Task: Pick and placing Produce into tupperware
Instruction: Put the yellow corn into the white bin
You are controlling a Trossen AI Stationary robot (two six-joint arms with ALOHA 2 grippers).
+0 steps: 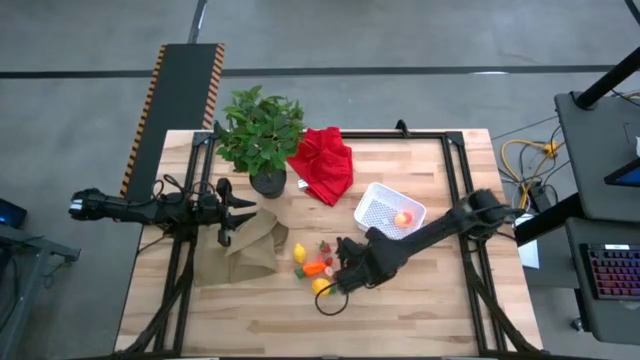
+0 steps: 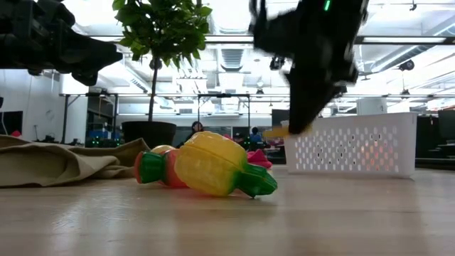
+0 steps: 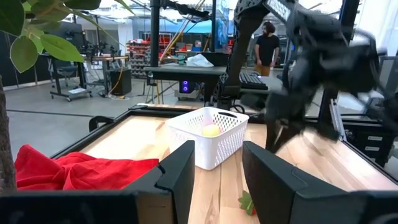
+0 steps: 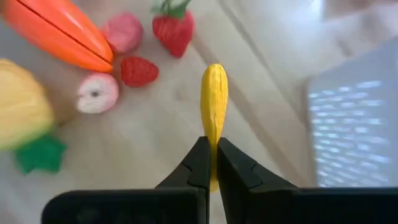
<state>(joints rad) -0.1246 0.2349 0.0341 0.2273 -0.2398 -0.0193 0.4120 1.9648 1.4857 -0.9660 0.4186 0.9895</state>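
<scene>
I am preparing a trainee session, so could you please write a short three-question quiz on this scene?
1. True or false: the right gripper is shut on a slim yellow piece of produce.
2. How many items lie in the white tupperware? A) none B) one C) three
3. Fill in: the left gripper hangs over the ____ cloth.

Key
1. True; the fingers pinch its end.
2. B; one orange-yellow fruit.
3. Tan; the left gripper's fingers stand apart, holding nothing.
</scene>
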